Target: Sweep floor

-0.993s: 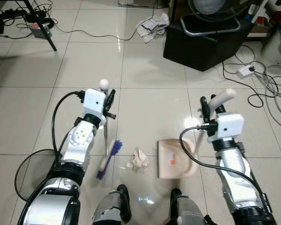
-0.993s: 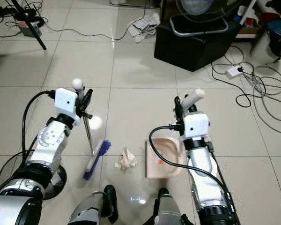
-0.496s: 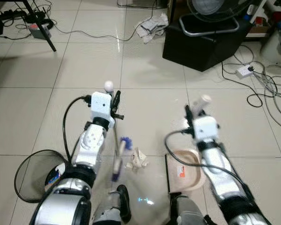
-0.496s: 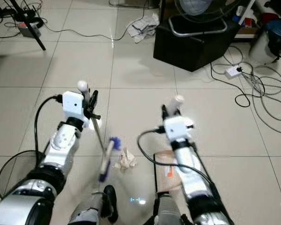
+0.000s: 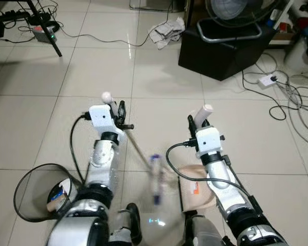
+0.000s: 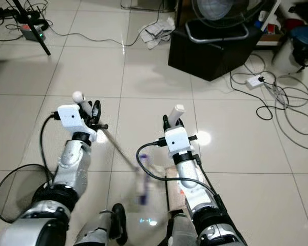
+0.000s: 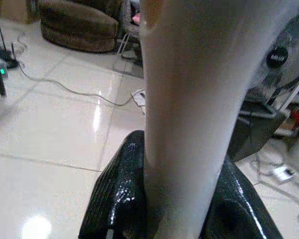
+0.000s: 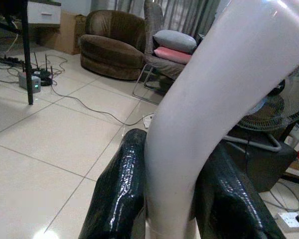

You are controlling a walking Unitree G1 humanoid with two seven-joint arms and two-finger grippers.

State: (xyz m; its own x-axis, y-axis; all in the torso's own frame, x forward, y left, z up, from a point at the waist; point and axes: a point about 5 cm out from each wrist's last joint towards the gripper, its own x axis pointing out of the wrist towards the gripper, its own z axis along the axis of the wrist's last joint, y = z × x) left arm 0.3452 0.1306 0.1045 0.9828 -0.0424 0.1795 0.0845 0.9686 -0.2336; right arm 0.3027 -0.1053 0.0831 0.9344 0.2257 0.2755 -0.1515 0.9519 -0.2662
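My left gripper point(image 5: 119, 115) is shut on the white handle point(image 7: 189, 99) of a broom. Its thin stick slants down to the right to a blurred blue brush head point(image 5: 155, 179) on the tiles. The brush lies just left of a beige dustpan point(image 5: 197, 187), which rests flat on the floor by my feet. My right gripper point(image 5: 195, 123) is shut on the dustpan's white handle point(image 8: 204, 104), which stands upright. A pale blur between the brush and the pan's edge may be the crumpled paper; I cannot tell.
A black mesh bin point(image 5: 25, 205) stands at my lower left. A black box point(image 5: 223, 48) with a fan on it sits ahead to the right. Cables and a power strip point(image 5: 269, 78) trail at right. A crumpled rag point(image 5: 167, 28) and a tripod leg point(image 5: 46, 31) lie farther off.
The brush head has swept right, up to the dustpan. The dustpan and right gripper have shifted left. The crumpled paper is no longer distinct. More of the mesh bin has come into view.
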